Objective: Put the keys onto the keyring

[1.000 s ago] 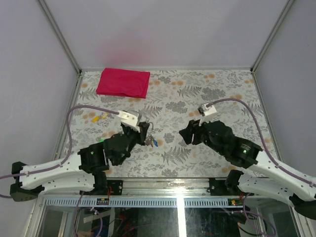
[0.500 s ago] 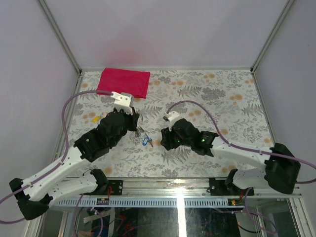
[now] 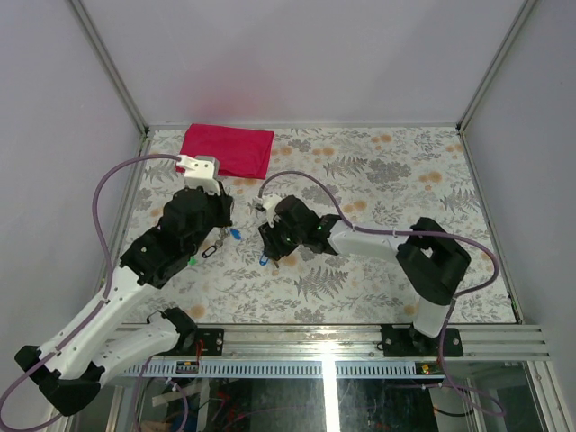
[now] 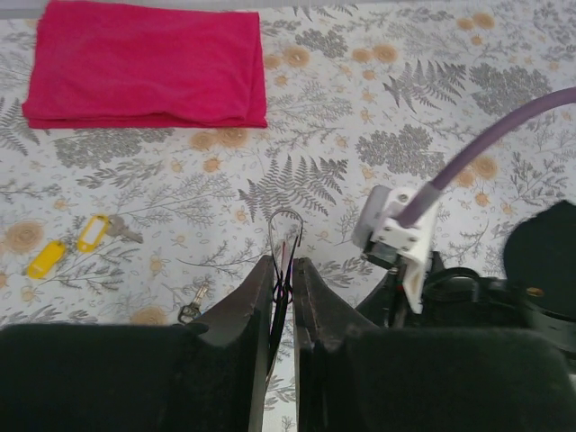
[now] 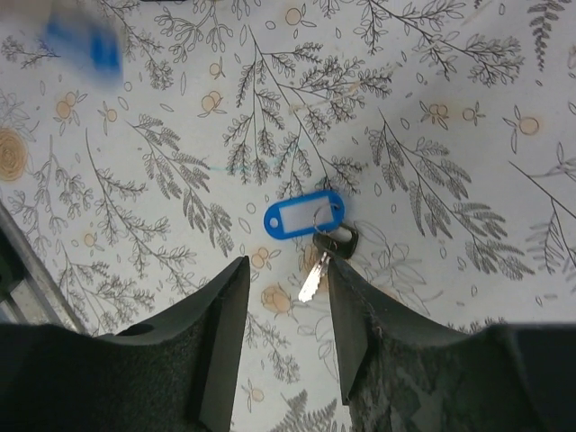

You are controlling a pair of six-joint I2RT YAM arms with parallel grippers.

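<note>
My left gripper [image 4: 283, 263] is shut on the keyring [image 4: 284, 236], a thin silver wire loop standing up between the fingers. In the top view the left gripper [image 3: 220, 238] holds it above the table, with a blue key [image 3: 236, 234], a dark clip [image 3: 209, 253] and a green tag [image 3: 192, 262] close by. My right gripper [image 5: 286, 263] is open and empty, low over the other blue key [image 5: 304, 216], whose metal blade [image 5: 311, 279] lies between the jaws. In the top view the right gripper [image 3: 270, 245] is just above that key [image 3: 264, 260].
A folded red cloth [image 3: 225, 150] lies at the back left, also in the left wrist view [image 4: 144, 63]. Two yellow tags [image 4: 67, 245] and a small loose key [image 4: 193, 304] lie left of the left gripper. The right arm's white camera mount [image 4: 396, 229] is close on its right.
The left arm has moved back and left, carrying the keyring. The right arm has reached left and now sits over the blue key on the table.
</note>
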